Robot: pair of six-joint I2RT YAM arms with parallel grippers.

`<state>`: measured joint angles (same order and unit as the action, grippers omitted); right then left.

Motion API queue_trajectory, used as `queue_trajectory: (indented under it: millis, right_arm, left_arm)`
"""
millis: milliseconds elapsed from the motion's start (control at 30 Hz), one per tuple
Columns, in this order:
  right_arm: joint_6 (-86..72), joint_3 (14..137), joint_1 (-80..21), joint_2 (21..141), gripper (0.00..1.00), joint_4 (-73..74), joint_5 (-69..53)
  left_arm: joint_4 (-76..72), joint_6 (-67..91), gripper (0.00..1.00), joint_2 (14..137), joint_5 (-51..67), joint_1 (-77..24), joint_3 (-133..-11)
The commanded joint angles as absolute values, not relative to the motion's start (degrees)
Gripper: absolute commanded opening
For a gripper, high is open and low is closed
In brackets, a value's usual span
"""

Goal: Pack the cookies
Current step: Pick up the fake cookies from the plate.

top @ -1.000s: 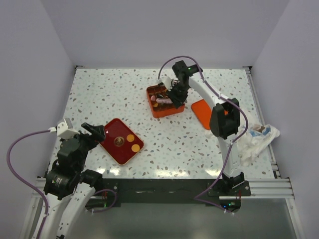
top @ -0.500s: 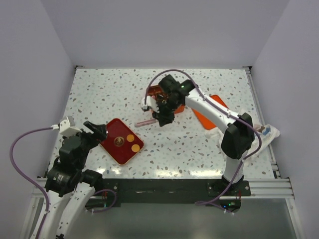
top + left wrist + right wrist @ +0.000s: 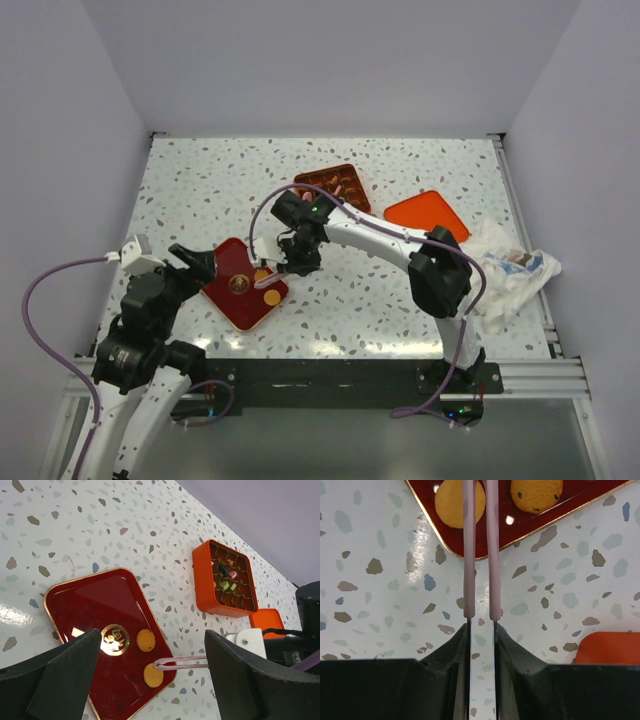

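- Holding two orange cookies (image 3: 146,640) side by side, the dark red tray (image 3: 245,312) lies at the near left of the speckled table (image 3: 200,190), with a gold emblem (image 3: 115,640) at its middle.
- Well apart from it, at the far centre, stands an orange box (image 3: 200,582) divided into small cells. In them I make out one pink cookie (image 3: 232,574) and two green ones; the rest are too small to count.
- To the right of the box an orange lid (image 3: 427,213) lies flat on the table, and a crumpled white bag (image 3: 510,275) lies at the right edge.
- My right arm reaches leftward across the table from its base, the wrist tipped down beside the tray's right corner.
- My right gripper (image 3: 287,265) is clamped on a pair of pink tweezers (image 3: 469,555). The two prongs run out close together over the cookie nearer the table's front edge, and in the left wrist view their tips sit at that cookie's rim.
- My left arm is folded low at the near left corner. My left gripper (image 3: 190,263) hangs just beside the tray's left side, fingers spread wide and holding nothing.
- The count: two cookies on the tray, one tray, one box, one lid, one pair of tweezers.
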<state>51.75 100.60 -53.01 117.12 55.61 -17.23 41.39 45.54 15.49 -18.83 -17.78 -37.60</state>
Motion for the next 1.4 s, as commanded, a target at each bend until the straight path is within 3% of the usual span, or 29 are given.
queue_trajectory:
  millis: [0, 567, 1367]
  right_arm:
    - [50.54, 104.5, -54.14, 118.21, 0.24, 53.35, -10.47]
    - [50.01, 110.48, -55.98, 122.96, 0.36, 58.62, -2.55]
    - [51.42, 119.0, -58.27, 128.5, 0.4, 65.74, 4.13]
  left_arm:
    - [41.39, 47.46, 0.89, 16.61, -19.25, -18.02, -37.53]
    - [45.26, 49.92, 0.89, 18.54, -22.41, -18.02, -39.72]
    - [48.52, 50.27, 0.89, 16.35, -27.33, -18.02, -40.87]
